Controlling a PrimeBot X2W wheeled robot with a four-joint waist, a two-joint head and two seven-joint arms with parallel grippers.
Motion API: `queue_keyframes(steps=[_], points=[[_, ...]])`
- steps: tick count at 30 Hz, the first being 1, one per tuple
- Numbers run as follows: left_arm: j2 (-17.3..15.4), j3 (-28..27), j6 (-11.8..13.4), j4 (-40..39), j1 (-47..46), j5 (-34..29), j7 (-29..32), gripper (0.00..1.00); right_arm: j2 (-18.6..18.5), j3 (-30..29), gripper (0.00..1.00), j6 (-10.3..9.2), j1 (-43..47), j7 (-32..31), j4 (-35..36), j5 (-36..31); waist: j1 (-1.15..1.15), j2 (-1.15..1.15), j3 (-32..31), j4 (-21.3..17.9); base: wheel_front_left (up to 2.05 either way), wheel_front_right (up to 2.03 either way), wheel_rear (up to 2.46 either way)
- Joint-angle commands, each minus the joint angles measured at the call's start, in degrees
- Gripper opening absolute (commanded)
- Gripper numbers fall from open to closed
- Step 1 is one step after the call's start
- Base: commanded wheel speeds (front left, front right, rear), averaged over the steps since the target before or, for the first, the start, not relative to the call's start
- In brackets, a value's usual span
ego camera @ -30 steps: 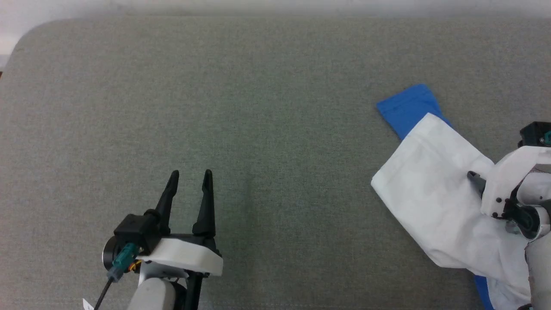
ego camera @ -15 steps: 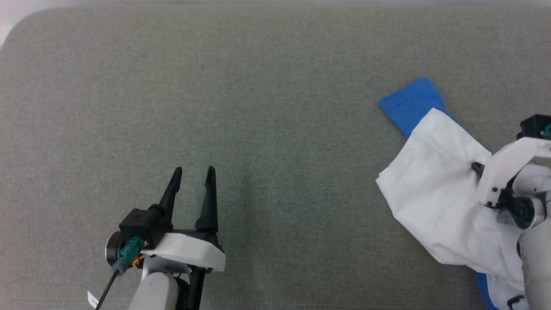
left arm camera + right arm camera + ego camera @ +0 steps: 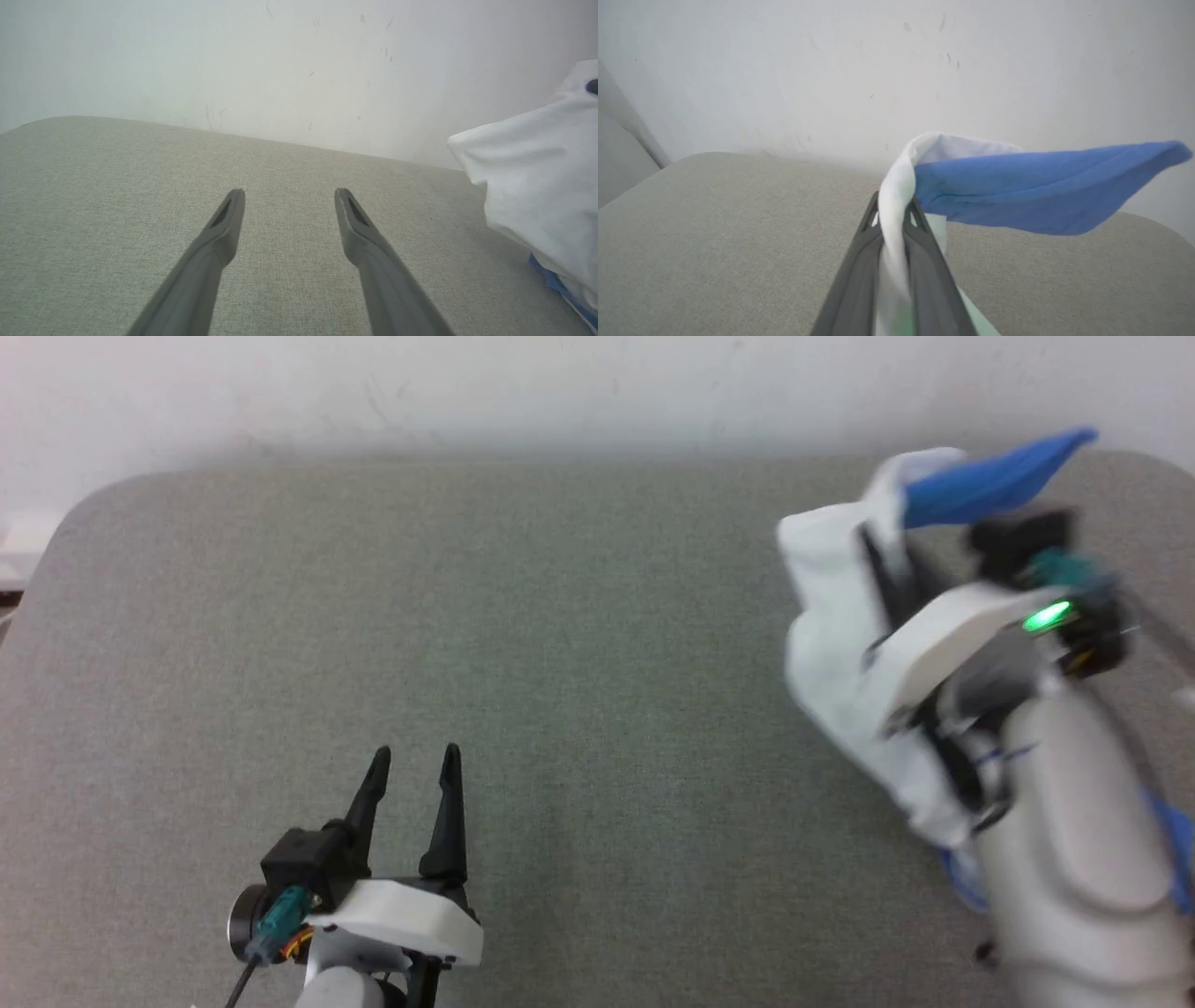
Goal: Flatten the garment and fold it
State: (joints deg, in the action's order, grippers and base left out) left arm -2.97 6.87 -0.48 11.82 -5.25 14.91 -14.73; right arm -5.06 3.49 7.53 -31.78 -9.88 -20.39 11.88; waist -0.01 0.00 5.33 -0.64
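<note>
Upper right, the fingers of the right gripper (image 3: 882, 569) are pinching the bunched shirt (image 3: 831, 653) aloft. Lower left, those of the left gripper (image 3: 413, 761) are standing wide, empty. Swinging it up by one hold is likely meant to help it spread flat.

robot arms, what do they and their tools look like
The left tool and right tool each have two long, tapering dark fingers on a white housing with a black block. The left carries a teal connector and black cable; the right has a teal part and a lit green light. Forearms are pale grey, rounded.
</note>
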Motion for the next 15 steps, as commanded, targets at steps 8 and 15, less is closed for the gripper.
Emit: queue_keyframes(steps=[8,15], points=[[0.1,0.0,0.1,0.3,1.6,-0.1,-0.3,1.00,1.7,19.0,0.00,-0.04,17.4,-4.5,1.5,1.8,0.01,0.00,-1.6,-1.1,0.00,0.00,0.00],[0.1,0.1,0.2,1.0,1.7,0.1,-0.3,1.00,2.0,21.7,1.00,-0.04,25.9,-0.6,4.0,5.3,0.01,0.00,-1.5,-1.7,0.00,0.00,0.00]])
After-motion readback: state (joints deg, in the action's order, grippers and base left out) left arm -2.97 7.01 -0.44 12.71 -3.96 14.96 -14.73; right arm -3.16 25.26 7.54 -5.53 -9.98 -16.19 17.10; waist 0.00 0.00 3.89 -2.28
